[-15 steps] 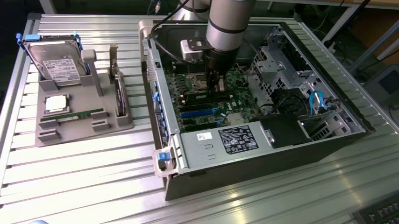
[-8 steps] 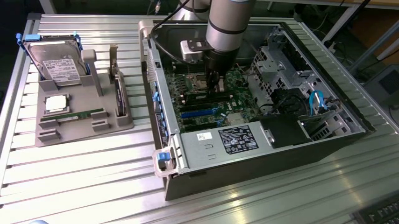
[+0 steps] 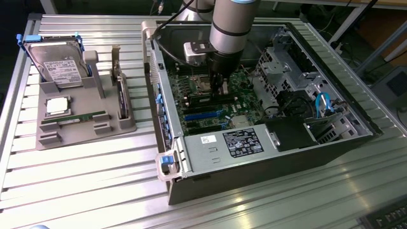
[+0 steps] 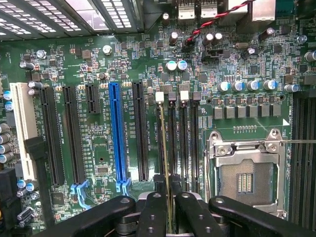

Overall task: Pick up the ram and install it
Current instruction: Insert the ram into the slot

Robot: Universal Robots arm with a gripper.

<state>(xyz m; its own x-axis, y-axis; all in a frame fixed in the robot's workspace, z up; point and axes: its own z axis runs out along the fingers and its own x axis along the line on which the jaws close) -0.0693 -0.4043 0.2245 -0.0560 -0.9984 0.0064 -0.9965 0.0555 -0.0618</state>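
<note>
Over motherboard (image 4: 98, 59), ram (image 4: 163, 148) in end effector (image 4: 169, 217)

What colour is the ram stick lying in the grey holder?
Green; that ram stick shows best in exterior view.

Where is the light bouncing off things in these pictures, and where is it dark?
Exterior view: glare streaks the metal table near the computer case, whose inside is shaded. Wrist view: the motherboard is evenly lit, the vent grille shines white, the black claw gripping the ram looks dark.
</note>
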